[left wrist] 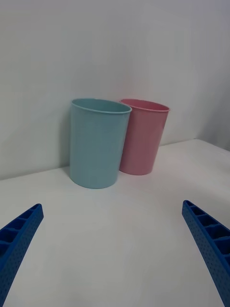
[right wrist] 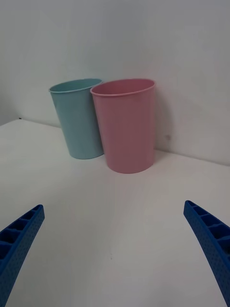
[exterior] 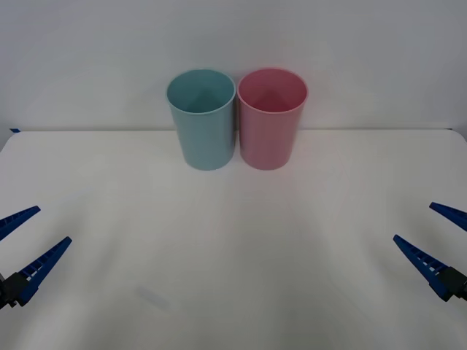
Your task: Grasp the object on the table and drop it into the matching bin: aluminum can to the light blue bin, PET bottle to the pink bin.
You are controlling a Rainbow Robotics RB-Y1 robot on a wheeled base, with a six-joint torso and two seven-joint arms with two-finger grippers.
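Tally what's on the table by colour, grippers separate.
Light blue bin: 1
Pink bin: 1
Total on the table: 2
Blue grippers: 2, left gripper and right gripper, both open at the table's near side edges, holding nothing.

The light blue bin (exterior: 202,119) and the pink bin (exterior: 271,118) are standing upright, side by side, at the white table's (exterior: 233,262) far edge.
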